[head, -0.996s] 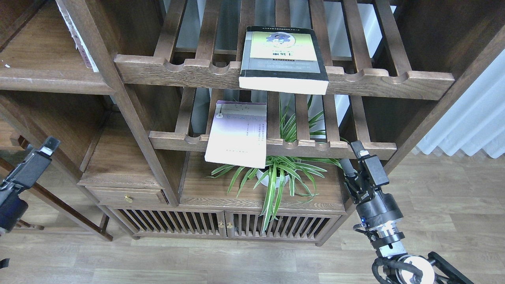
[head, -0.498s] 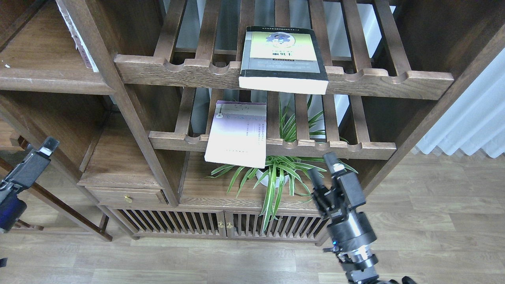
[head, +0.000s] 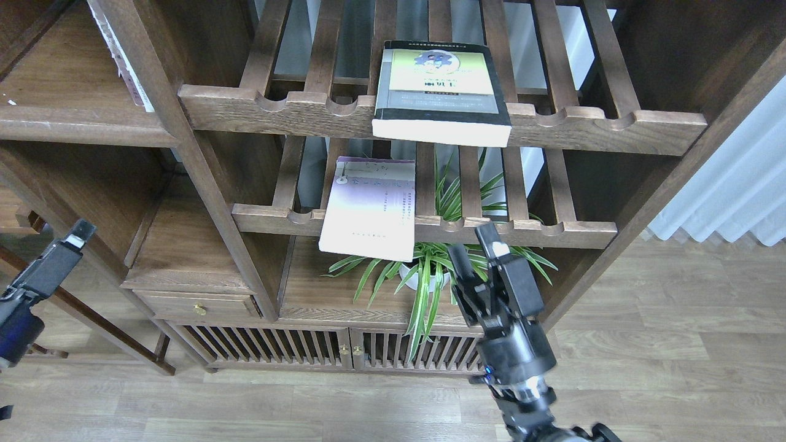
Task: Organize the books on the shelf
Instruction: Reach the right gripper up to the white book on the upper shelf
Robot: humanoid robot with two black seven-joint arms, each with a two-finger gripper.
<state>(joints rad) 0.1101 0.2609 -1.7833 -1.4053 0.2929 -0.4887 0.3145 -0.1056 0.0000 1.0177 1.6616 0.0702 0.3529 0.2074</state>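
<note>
1. Lavender-white book [head: 368, 209] lies flat on the lower slatted rack [head: 430, 230], its front edge overhanging; probably light and stiff, so grip that free edge.
2. Right tool [head: 476, 248] is open, empty, just beside it; left tool [head: 77, 232]: empty, far off, open or closed I cannot tell.

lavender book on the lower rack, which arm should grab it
Right, probably. The right gripper is open just right of the lavender book, while the left gripper is far off at the left edge.

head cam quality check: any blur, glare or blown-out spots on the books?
Head view: sharp overall, even soft light; the lavender book washes out pale toward its lower cover, its text unreadable; the black-grey book shows bright page edges, no glare; right gripper motion-blurred.
</note>
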